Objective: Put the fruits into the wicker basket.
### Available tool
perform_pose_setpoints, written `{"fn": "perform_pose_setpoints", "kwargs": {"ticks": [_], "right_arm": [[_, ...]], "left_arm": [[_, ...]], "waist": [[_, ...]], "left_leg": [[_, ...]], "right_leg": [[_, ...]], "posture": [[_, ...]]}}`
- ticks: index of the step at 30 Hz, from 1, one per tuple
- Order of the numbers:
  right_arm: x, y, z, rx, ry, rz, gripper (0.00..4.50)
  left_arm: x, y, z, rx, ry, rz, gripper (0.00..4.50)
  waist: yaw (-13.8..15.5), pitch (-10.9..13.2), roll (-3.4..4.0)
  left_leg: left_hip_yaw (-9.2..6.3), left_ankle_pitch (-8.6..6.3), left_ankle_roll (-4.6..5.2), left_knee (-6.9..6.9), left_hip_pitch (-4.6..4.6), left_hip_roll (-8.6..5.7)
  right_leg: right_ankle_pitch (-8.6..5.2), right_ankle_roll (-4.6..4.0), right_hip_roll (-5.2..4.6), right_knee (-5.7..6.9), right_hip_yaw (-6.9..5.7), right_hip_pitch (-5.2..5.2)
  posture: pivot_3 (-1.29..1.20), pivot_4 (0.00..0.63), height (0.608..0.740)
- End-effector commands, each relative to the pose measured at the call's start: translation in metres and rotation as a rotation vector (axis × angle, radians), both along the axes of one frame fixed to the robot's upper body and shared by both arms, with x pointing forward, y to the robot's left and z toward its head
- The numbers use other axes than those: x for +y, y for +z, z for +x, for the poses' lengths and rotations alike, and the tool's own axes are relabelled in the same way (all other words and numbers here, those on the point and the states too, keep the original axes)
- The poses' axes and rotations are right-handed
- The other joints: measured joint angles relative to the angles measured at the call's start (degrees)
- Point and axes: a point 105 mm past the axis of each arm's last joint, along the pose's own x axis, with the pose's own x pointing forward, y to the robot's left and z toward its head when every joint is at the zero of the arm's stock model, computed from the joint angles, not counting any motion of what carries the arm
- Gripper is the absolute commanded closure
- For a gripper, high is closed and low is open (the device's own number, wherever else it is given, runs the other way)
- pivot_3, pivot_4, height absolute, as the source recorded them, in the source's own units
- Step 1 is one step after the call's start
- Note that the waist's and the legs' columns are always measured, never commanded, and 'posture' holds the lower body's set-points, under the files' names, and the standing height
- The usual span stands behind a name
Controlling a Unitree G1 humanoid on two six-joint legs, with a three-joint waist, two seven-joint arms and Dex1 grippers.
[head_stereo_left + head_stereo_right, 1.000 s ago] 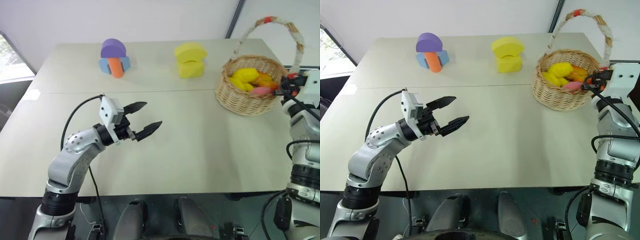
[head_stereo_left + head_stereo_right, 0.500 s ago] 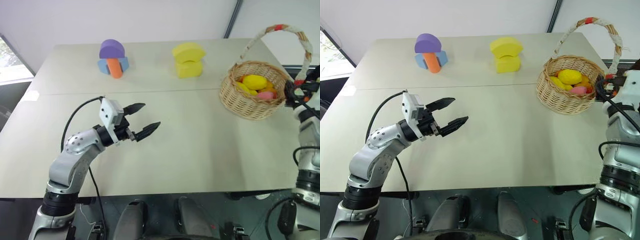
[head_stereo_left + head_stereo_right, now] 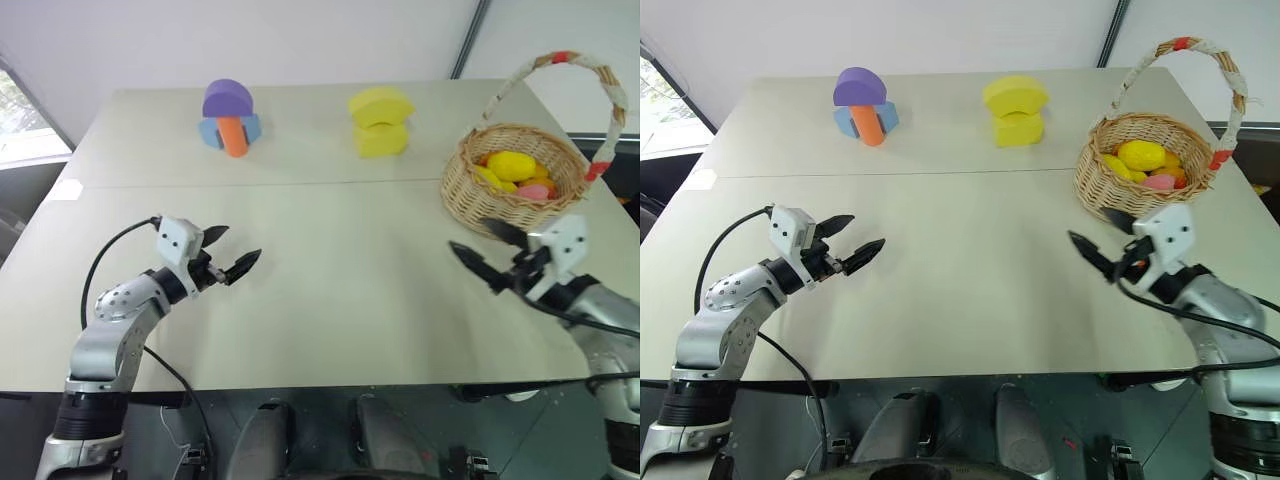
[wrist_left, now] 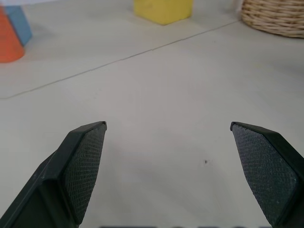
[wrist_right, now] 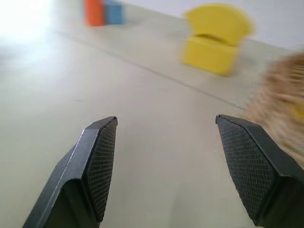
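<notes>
Already the fruits [image 3: 1143, 156] sit in the wicker basket [image 3: 1110, 190], glossy, light, likely slippery, best pinched across the middle; left gripper [image 3: 229, 254] and right gripper [image 3: 484, 251] both spread, empty.

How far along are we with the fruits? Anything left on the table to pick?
Looks done: the fruits lie inside the wicker basket, yellow and pink ones showing. In hand: nothing; the left claw and right claw are open and empty over the table. Left out: the foam blocks, not fruit.
</notes>
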Motion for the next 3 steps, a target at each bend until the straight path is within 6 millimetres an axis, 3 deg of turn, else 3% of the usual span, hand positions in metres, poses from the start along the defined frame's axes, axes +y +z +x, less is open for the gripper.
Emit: {"fn": "perform_pose_setpoints", "kwargs": {"ticks": [1,3], "right_arm": [[0.0066,0.0046,0.0074,-0.038,0.018,-0.018,1.06],[0.0071,0.0025,0.0121,-0.036,0.022,-0.025,1.06]], "left_arm": [[0.003,0.0083,-0.0045,-0.055,0.019,0.015,0.0],[0.0038,0.0077,-0.0075,-0.05,0.026,0.008,0.0]], "waist": [[0.09,0.0,0.0],[0.11,0.0,0.0]], "left_leg": [[0.0,0.0,0.0,0.0,0.0,-0.01],[-0.01,-0.01,0.0,0.0,-0.03,-0.03]], "right_leg": [[0.0,0.0,-0.02,-0.01,0.0,0.0],[0.0,0.0,-0.06,-0.04,-0.01,0.0]], "posture": [[0.0,0.15,0.74],[0.0,0.15,0.74]]}}
